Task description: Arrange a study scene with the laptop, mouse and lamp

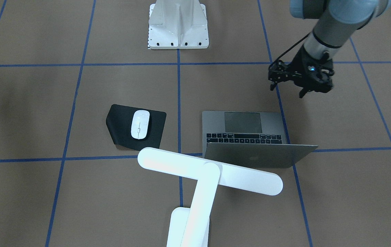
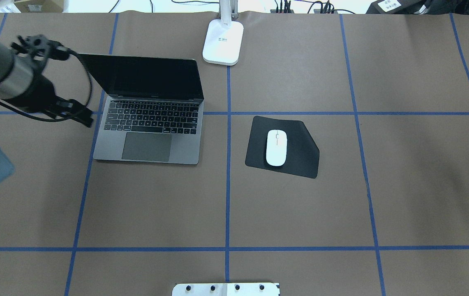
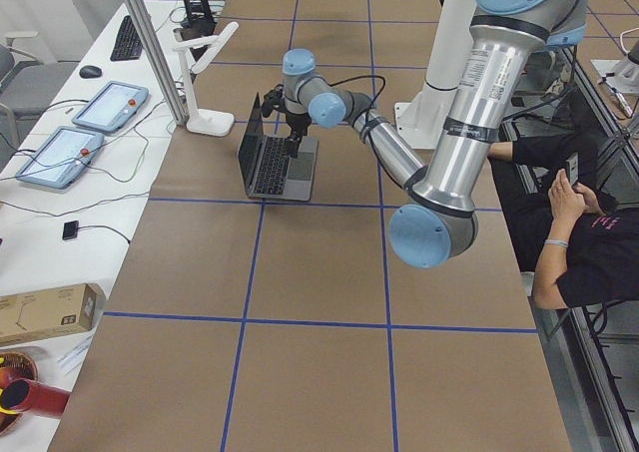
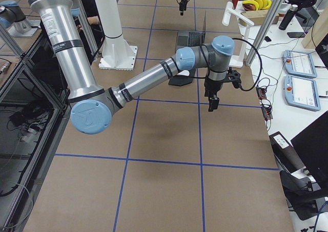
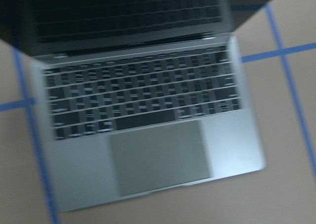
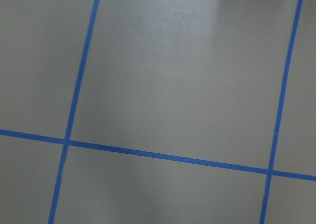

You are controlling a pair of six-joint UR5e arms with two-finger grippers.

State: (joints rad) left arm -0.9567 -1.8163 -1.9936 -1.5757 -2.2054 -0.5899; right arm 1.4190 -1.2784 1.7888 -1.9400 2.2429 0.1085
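Note:
The laptop (image 2: 148, 135) stands open with a dark screen on the table's left half; it also shows in the front view (image 1: 240, 133) and, blurred, in the left wrist view (image 5: 148, 135). The white mouse (image 2: 276, 147) lies on a black mat (image 2: 300, 162) to its right. The white lamp (image 1: 209, 171) stands at the far edge, its base (image 2: 223, 41) behind the laptop. My left gripper (image 2: 80, 115) hovers just beside the laptop's left edge (image 1: 305, 90), looks open and holds nothing. My right gripper (image 4: 211, 104) hangs over bare table near the right end; it holds nothing, but I cannot tell whether it is open.
The white bolted pedestal (image 1: 178, 27) stands at the robot's side of the table. Blue tape lines (image 6: 163, 155) cross the brown table. Operators' desks with tablets (image 4: 300, 63) lie beyond the far edge. A person (image 3: 589, 232) sits off the table's robot side.

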